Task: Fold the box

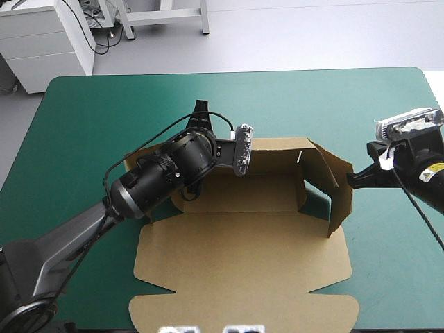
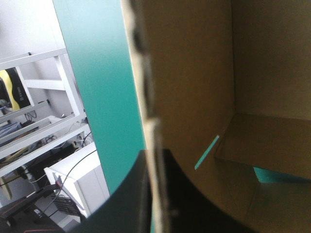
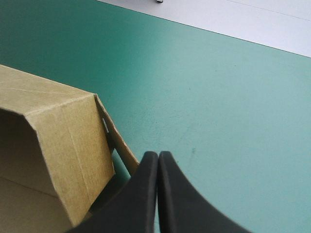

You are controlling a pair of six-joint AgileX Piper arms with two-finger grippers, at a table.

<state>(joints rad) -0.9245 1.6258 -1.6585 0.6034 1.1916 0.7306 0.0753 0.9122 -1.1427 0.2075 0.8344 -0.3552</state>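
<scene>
Beside the box (image 1: 243, 263) the right hand (image 3: 158, 162) sits closed, empty; left hand (image 2: 155, 156) clamps its far wall.

Readable text: none. You'll find no word, number or brand that can be made out in any view.
Yellow sticker (image 1: 435, 168): on the right arm (image 1: 416, 182), by the bench's right edge. It carries a dark mark, too small for you to read.
White tag (image 1: 388, 158): on the same arm, on the side toward the box (image 1: 243, 263). No lettering can be told.
Box: plain brown board. One small pale mark (image 1: 300, 157) sits at its far right corner, too small to tell.
</scene>
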